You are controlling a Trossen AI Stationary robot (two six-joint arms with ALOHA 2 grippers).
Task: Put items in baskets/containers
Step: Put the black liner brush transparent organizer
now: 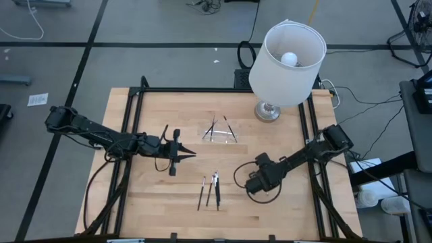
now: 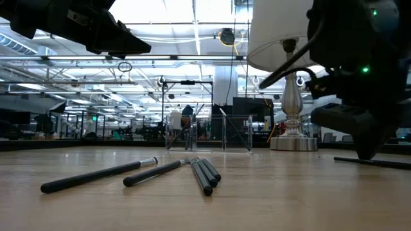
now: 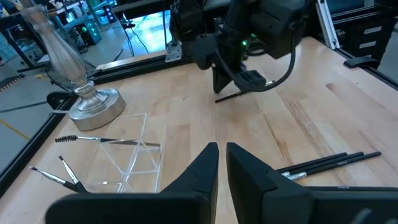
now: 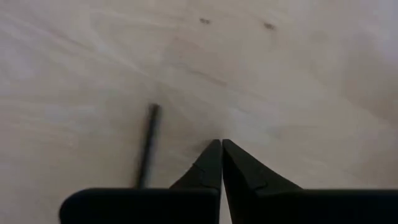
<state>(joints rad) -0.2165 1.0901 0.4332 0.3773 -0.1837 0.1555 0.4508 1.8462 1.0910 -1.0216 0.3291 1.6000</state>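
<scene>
The right gripper (image 1: 255,186), jaws pressed together and empty, is down at the wood with one thin dark stick tool (image 4: 148,144) just beside its tips; reopening and straddling that stick squarely looks wise. The left gripper (image 1: 181,153) hovers nearly closed, holding nothing. Five slim black sticks (image 1: 210,190) lie near; beyond them, the clear shallow plastic tray (image 1: 222,133) holds a few.
</scene>
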